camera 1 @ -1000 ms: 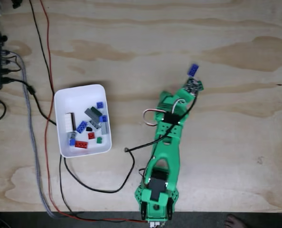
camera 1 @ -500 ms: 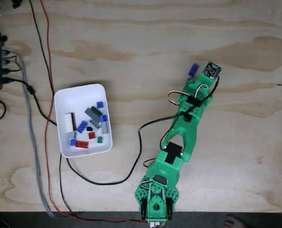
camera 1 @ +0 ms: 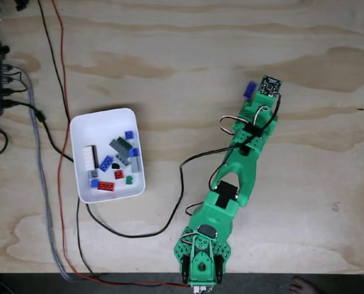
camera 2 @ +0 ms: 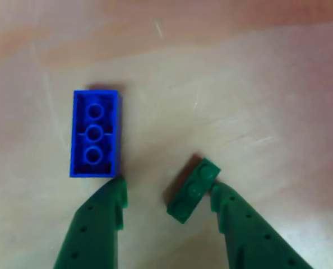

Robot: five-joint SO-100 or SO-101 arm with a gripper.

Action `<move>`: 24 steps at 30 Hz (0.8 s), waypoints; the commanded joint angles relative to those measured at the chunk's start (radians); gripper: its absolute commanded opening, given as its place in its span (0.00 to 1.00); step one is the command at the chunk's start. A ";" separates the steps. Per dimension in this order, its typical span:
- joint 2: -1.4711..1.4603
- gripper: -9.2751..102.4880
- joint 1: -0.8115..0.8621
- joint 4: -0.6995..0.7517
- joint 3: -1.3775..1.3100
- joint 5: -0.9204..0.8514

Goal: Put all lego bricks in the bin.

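Since half a second ago the arm has barely shifted: its wrist has eased slightly toward the blue brick (camera 1: 249,89), which lies on the plywood table (camera 1: 170,49) well right of the bin (camera 1: 84,128) and has not moved. In the other view, the gripper (camera 2: 167,196) has its two green fingers spread apart, empty, low over the wood. The blue brick (camera 2: 95,133), underside up, sits just ahead of the left-hand fingertip (camera 2: 113,193), outside the gap rather than in it. A small dark green brick (camera 2: 193,189) lies tilted between the fingers, touching or nearly touching the right-hand one (camera 2: 225,199).

Most of the job looks done: a cluster of lego bricks (camera 1: 111,162) in red, blue, grey, white and green already lies inside the bin. Left on the table, as far as the views show, are the blue brick and the dark green one, both far from the bin. The dark green one seems the likelier next grasp.
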 commanded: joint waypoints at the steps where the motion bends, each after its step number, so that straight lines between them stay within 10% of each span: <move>1: -0.018 0.22 0.031 0.002 -0.018 0.049; 13: 0.215 0.08 -0.084 0.164 0.038 0.253; 18: 0.767 0.08 -0.522 0.463 0.137 0.583; 24: 0.723 0.08 -1.058 0.894 -0.201 0.977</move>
